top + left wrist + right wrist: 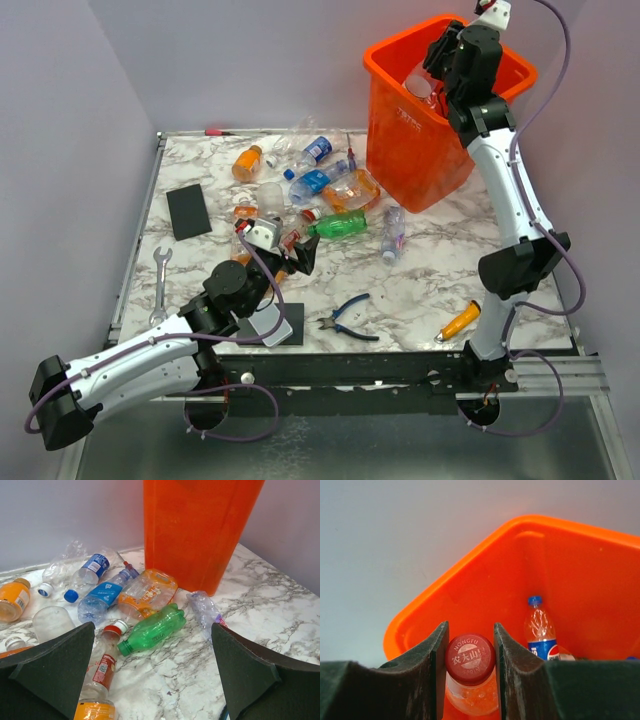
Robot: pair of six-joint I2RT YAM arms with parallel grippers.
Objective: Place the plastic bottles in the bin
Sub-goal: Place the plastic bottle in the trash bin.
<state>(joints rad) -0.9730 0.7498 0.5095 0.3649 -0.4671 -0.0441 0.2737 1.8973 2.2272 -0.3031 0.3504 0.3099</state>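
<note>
**Fig. Right arm poised to drop a bottle into the bin; most bottles lie on the table.**

Top view: the right gripper point(430, 72) hangs over the open bin point(405, 150) with the held bottle point(419, 86). The left gripper point(290, 256) hovers well above the table at the near edge of the loose bottles point(312, 182), which are scattered on the table point(430, 270) left of the bin. Left wrist view: the jaws stand wide apart with nothing between them, and a green bottle point(152, 630) lies just ahead. Right wrist view: the fingers point(437, 670) are clamped on the held bottle below its red cap, above the bin's interior, where a blue-capped bottle point(540, 630) already lies. Progress appears early: at least one bottle is binned, one is ready for release, and roughly a dozen remain.
</note>
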